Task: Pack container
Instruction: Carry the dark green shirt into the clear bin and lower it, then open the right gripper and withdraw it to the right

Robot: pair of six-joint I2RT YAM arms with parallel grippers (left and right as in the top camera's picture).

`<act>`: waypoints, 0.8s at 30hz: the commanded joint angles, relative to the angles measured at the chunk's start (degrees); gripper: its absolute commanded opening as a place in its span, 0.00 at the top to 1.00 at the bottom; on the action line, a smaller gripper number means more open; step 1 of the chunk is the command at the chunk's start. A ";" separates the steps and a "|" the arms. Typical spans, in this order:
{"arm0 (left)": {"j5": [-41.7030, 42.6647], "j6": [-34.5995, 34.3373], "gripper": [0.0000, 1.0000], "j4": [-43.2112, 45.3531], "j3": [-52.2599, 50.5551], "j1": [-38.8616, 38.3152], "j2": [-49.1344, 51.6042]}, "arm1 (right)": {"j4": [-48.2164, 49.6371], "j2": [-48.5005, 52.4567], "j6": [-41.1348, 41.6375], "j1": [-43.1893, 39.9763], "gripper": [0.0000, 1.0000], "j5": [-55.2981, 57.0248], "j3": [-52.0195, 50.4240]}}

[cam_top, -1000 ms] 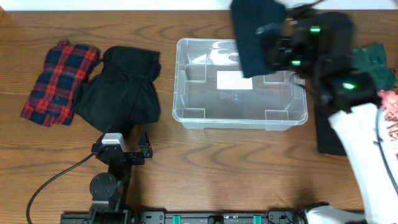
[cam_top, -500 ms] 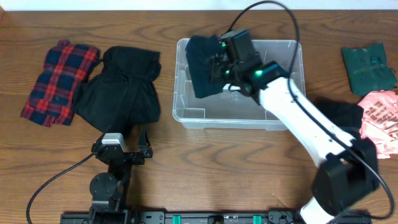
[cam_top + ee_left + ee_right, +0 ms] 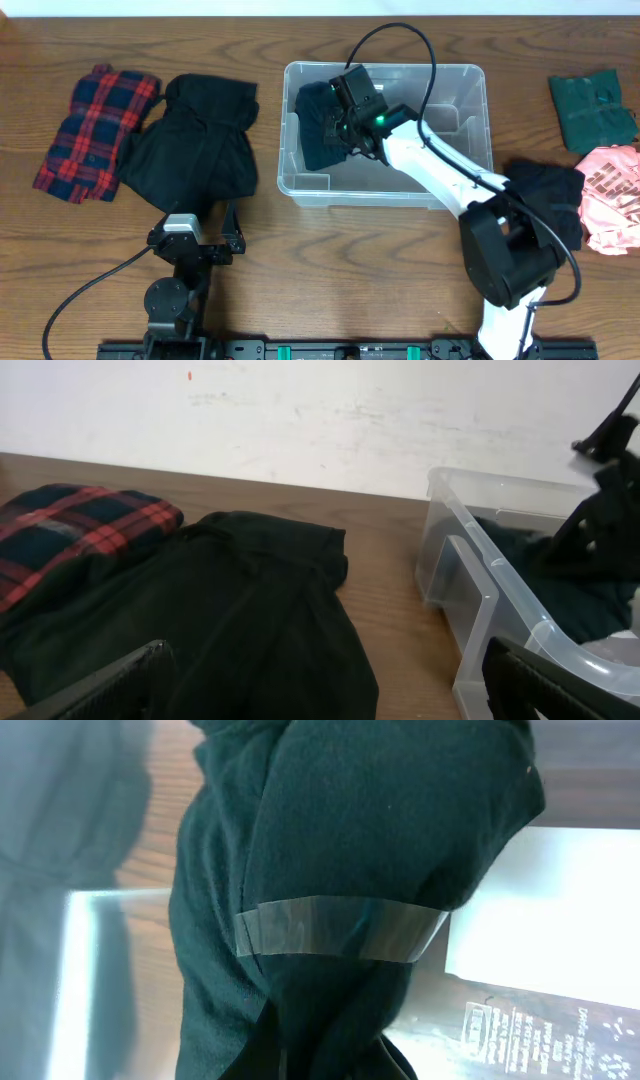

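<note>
Down over the desk (image 3: 330,270) and into the container (image 3: 487,150) at its centre, the right arm (image 3: 440,175) has dropped since half a second ago. Right jaws are clamped on a dark garment (image 3: 318,125) at the container's left end. Left jaws stand wide apart, empty, near a black pile (image 3: 195,150).

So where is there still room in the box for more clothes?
The container's right half is bare, between the dark garment held by the right gripper and the right wall. The left end is crowded. Outside, bare wood lies between the container and the green cloth.
</note>
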 commanded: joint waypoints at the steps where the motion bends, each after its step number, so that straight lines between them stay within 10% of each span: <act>1: -0.87 -0.11 0.02 -2.05 -0.96 -0.28 -0.37 | 0.85 1.05 0.31 0.87 0.99 0.79 0.07; 5: -0.87 -0.11 0.02 -2.05 -0.96 -0.28 -0.37 | 0.85 1.31 0.31 1.11 0.91 0.79 0.07; 10: -0.87 -0.11 0.02 -2.05 -0.96 -0.28 -0.37 | 1.03 1.31 -1.11 1.25 0.30 0.39 0.09; 24: -0.87 -0.11 0.02 -2.05 -0.96 -0.28 -0.37 | -0.22 -7.87 -18.16 -0.09 0.10 0.17 0.28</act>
